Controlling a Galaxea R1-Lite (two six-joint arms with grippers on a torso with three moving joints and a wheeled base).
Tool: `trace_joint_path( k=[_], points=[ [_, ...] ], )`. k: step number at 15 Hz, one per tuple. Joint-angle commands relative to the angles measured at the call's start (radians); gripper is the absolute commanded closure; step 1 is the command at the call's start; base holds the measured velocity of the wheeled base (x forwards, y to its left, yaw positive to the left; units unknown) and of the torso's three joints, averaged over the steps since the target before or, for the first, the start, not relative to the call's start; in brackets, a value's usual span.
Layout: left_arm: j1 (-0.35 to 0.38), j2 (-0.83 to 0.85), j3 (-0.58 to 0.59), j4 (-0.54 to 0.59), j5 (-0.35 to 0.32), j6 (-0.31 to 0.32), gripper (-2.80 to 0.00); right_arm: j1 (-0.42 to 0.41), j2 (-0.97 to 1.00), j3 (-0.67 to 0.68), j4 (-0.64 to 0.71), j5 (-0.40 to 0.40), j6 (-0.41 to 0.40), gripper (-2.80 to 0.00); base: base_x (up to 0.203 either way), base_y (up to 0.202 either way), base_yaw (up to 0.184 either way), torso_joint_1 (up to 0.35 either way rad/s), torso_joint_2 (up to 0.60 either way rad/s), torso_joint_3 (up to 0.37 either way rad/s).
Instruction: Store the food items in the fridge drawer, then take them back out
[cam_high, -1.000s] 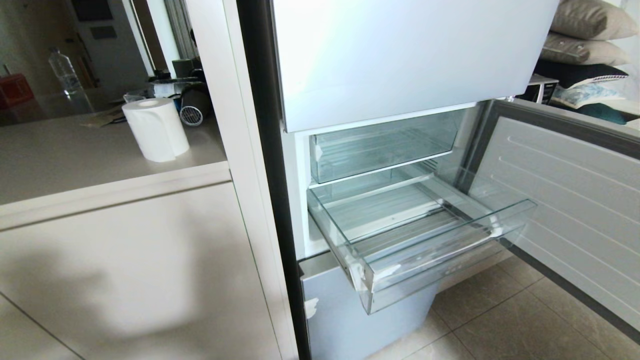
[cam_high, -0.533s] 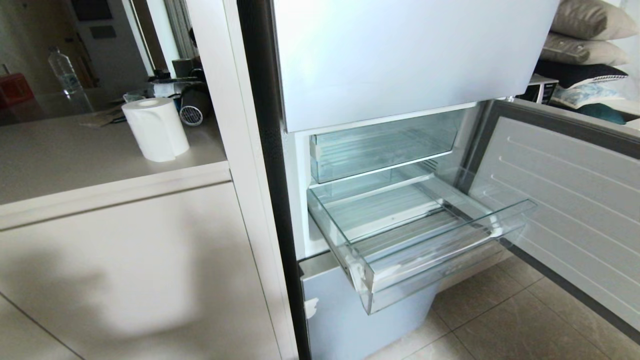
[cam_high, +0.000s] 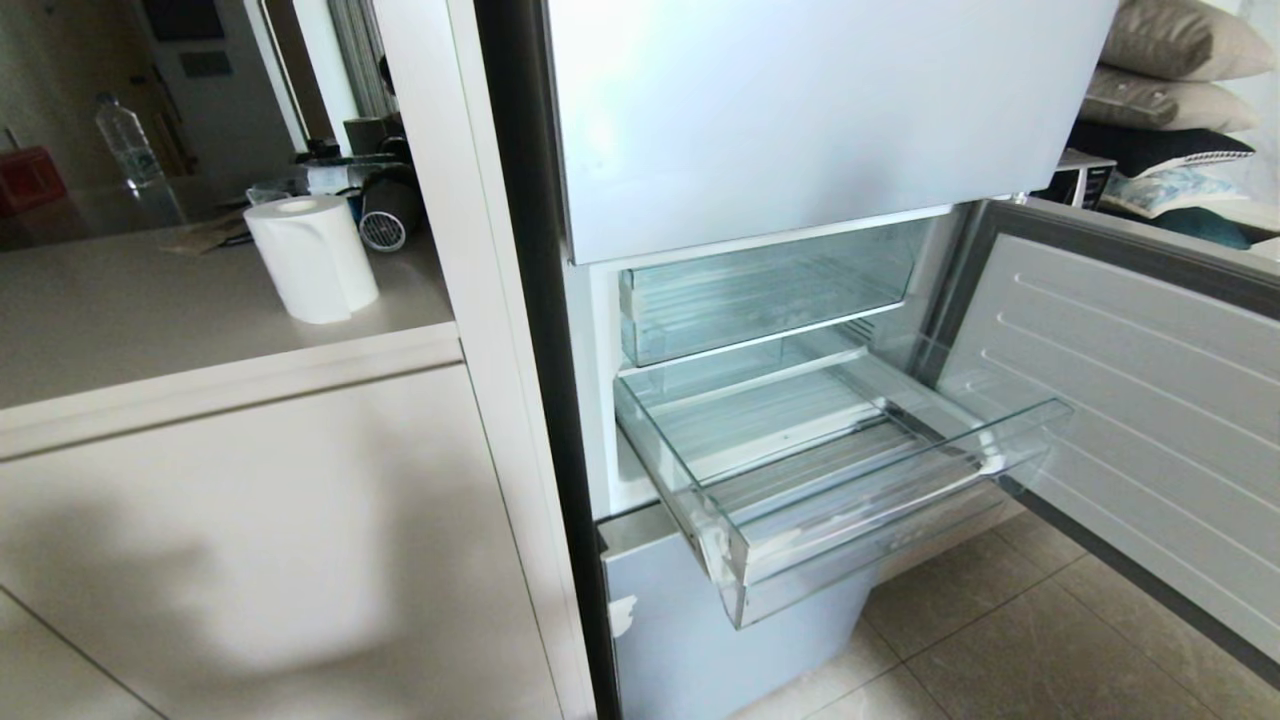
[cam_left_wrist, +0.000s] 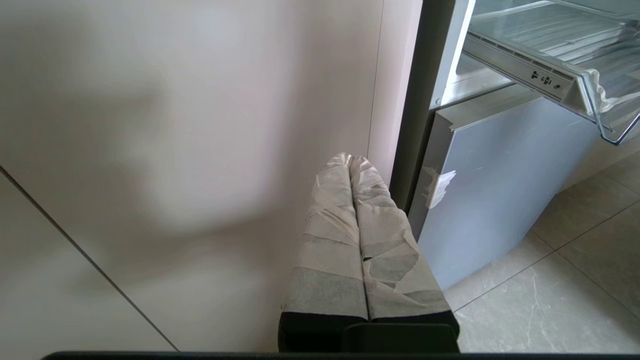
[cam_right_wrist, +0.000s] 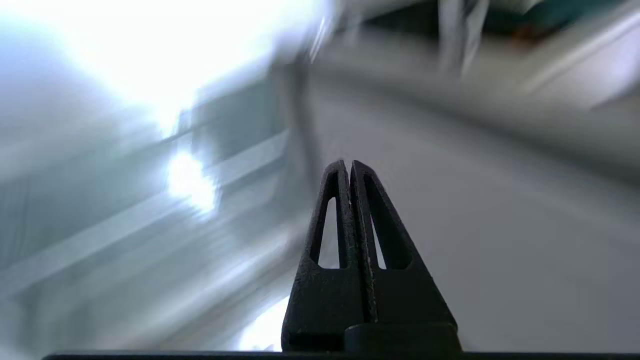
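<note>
Between the earlier head pictures and this one, nothing in the scene has moved: the fridge drawer (cam_high: 840, 470) stands pulled out at the same place, the shallower clear bin (cam_high: 760, 290) above it is the same, and the fridge door (cam_high: 1130, 400) hangs open on the right side as it did.

The drawer is clear plastic with a ribbed floor, and it looks empty. No food items show in any of the 3 views, so I cannot say where they lie now. The paper roll (cam_high: 312, 258) on the counter (cam_high: 150, 330) at the left is not part of the task.

The right gripper (cam_right_wrist: 349, 167) is outside the head view. In its own wrist view the 2 black fingers are pressed together with nothing between them, and the background is strongly smeared, so I cannot tell how far it is from the drawer. The left gripper (cam_left_wrist: 350, 160) hangs low beside the cabinet panel (cam_left_wrist: 175, 150), near the closed lower fridge door (cam_left_wrist: 495, 180), its 2 taped fingers (cam_left_wrist: 330, 220) together and empty; it looks parked.

My judgement: the drawer holds nothing, so either the storing has not begun or the taking out is finished; the pictures alone do not decide this. If items remain to store, the next move calls for finding them first and spreading the right fingers before any grasp.
</note>
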Motion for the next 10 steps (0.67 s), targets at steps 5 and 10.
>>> trace_joint_path(
  k=[5, 10],
  points=[
    [0.001, 0.001, 0.000, 0.000, 0.000, 0.000, 0.00, 0.200, 0.299, 0.237, 0.099, -0.033, 0.111, 0.00, 0.000, 0.000, 0.000, 0.000, 0.00, 0.000],
    [0.000, 0.001, 0.000, 0.000, 0.000, 0.000, 0.00, 0.269, 0.423, 0.266, 0.100, 0.012, 0.119, 0.00, 0.000, 0.000, 0.000, 0.000, 0.00, 0.000]
  ],
)
